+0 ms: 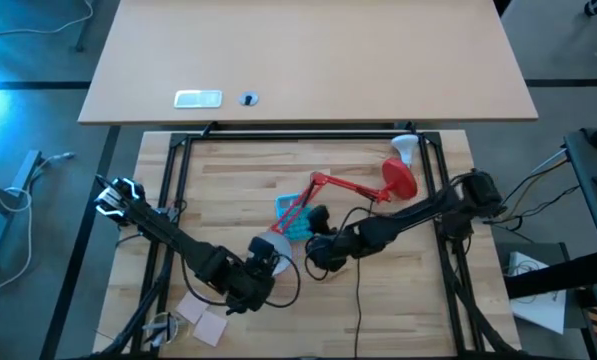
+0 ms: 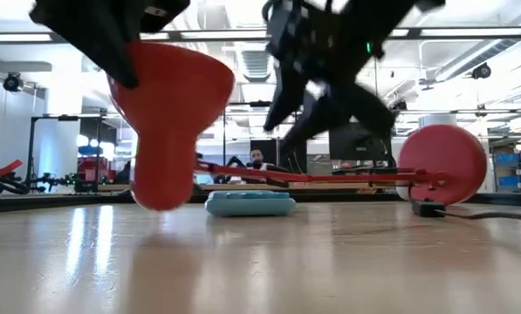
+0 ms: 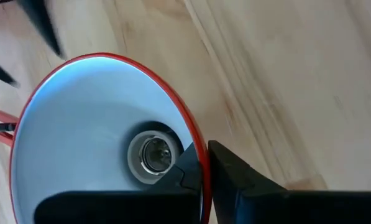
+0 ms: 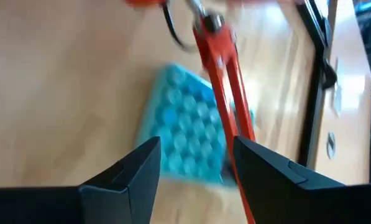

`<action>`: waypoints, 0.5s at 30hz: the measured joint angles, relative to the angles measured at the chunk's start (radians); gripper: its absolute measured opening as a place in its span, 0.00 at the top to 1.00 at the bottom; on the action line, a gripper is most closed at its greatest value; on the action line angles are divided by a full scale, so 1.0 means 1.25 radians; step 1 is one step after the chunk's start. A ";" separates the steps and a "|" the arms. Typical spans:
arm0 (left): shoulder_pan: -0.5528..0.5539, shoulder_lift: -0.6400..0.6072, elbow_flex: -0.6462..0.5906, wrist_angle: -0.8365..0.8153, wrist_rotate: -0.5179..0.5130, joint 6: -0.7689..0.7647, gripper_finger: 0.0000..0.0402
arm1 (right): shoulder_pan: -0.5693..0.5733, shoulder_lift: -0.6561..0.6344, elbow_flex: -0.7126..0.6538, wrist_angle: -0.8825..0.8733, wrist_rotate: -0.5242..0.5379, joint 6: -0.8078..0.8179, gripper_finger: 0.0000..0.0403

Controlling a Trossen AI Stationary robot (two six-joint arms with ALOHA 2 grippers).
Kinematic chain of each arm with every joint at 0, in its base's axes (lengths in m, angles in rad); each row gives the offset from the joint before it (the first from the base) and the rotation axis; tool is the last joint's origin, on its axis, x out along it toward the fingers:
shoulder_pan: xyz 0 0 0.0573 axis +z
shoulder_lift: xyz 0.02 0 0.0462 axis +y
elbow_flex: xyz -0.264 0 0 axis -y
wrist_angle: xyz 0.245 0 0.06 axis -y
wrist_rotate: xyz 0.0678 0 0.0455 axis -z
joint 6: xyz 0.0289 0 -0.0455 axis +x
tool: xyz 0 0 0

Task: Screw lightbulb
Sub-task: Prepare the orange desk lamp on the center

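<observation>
Pale wood planks make up the bench, framed by black rails, with a second, smoother tabletop past its far edge. Near the far right corner the lightbulb lies by itself, well apart from both hands and just beside the lamp's round red base. From that base the lamp's red arm runs toward the bench's middle, crossing a blue dimpled tray. The left hand is closed on the rim of the red shade, one finger inside the white bowl beside the empty socket, the other outside. The right hand hovers with its fingers spread wide above the tray and the lamp's arm, holding nothing. Pink notes lie near the front edge.
</observation>
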 joint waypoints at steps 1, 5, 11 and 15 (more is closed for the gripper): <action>0.001 0.000 0.008 -0.021 0.004 0.000 0.99 | -0.004 -0.016 0.000 -0.016 0.000 0.011 0.52; 0.003 0.000 0.019 -0.082 0.003 0.010 0.99 | -0.027 -0.073 -0.012 -0.045 0.001 0.066 0.52; 0.041 -0.015 -0.002 -0.135 -0.070 0.017 0.99 | -0.050 -0.088 -0.039 -0.050 0.001 0.123 0.52; 0.088 -0.025 -0.044 -0.121 -0.070 0.035 0.99 | -0.050 -0.077 -0.058 -0.052 -0.021 0.156 0.52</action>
